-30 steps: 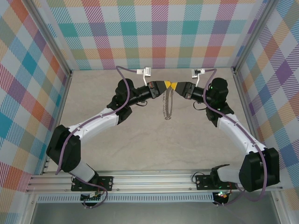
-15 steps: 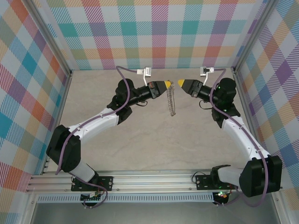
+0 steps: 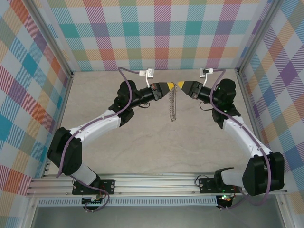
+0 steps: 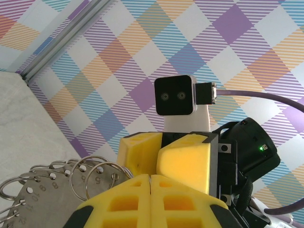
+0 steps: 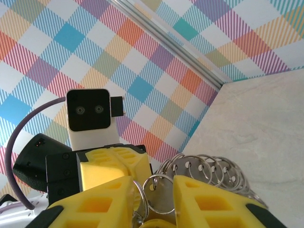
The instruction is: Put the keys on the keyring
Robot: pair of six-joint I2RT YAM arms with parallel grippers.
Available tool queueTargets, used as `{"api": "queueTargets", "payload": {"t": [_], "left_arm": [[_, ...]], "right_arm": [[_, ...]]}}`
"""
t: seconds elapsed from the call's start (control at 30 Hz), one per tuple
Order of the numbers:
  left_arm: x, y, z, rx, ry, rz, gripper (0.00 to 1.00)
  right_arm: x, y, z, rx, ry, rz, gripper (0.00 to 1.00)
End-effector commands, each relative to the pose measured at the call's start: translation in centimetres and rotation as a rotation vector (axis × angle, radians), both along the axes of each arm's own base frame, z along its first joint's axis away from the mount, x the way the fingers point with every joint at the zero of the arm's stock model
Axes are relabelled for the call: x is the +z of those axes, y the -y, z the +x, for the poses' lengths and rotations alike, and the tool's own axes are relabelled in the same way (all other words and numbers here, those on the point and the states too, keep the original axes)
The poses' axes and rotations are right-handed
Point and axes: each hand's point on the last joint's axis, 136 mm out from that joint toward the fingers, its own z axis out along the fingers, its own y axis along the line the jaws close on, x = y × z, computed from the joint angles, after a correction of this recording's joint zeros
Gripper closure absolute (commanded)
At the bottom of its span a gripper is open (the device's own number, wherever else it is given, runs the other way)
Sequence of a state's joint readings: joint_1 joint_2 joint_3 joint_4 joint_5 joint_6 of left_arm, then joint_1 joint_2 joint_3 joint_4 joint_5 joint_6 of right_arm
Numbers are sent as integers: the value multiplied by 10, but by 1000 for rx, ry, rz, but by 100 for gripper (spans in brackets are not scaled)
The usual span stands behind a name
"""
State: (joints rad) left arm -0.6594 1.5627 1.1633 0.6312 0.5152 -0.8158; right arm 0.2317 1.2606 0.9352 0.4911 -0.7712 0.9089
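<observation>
The right gripper (image 3: 182, 85), which had drawn back, is again tip to tip with the left gripper (image 3: 166, 87), which stays clamped shut on the keyring (image 3: 171, 105) dangling limp from its tip. The right jaws stand narrowly apart around one small ring (image 5: 156, 187). We cannot tell whether they grip anything, so we judge the threading is being retried.

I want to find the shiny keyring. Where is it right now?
In the top view the keyring hangs from the shut left gripper at the far middle of the table, with the right gripper close beside it.
</observation>
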Motion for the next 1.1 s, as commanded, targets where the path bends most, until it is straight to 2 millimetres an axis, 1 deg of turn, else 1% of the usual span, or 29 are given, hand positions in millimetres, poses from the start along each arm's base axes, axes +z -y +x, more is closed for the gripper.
{"api": "queueTargets", "payload": {"t": [0.0, 0.13, 0.2, 0.33, 0.43, 0.57, 0.67, 0.7, 0.77, 0.83, 0.93, 1.07], "left_arm": [[42, -1, -17, -31, 98, -74, 100], [43, -1, -17, -32, 100, -75, 100], [44, -1, -17, -30, 100, -76, 100], [43, -1, -17, -29, 99, -75, 100], [43, -2, -16, -24, 98, -75, 100], [43, -3, -17, -21, 100, -67, 100], [38, -4, -15, -1, 102, -14, 100], [39, -6, -15, 9, 116, 1, 95], [40, -12, -14, 23, 136, 42, 76], [42, -18, -11, 27, 154, 84, 63], [44, -24, -10, 23, 187, 152, 52], [43, -31, -8, -19, 216, 211, 46]], "right_arm": [[7, -9, -6, 43, 39, 12, 73], [5, -17, -8, 62, 35, 10, 75], [3, -18, -8, 65, 33, 8, 78], [1, -18, -9, 64, 29, 2, 89], [-2, -17, -11, 59, 27, -13, 99], [-5, -14, -14, 49, 39, -48, 100], [-4, -11, -15, 71, 60, -92, 100], [-4, -9, -15, 87, 65, -105, 100], [-4, -6, -15, 133, 69, -116, 100], [-4, -4, -15, 184, 70, -127, 100], [-5, -5, -18, 274, 77, -142, 100], [-5, -8, -19, 357, 81, -158, 100]]}}
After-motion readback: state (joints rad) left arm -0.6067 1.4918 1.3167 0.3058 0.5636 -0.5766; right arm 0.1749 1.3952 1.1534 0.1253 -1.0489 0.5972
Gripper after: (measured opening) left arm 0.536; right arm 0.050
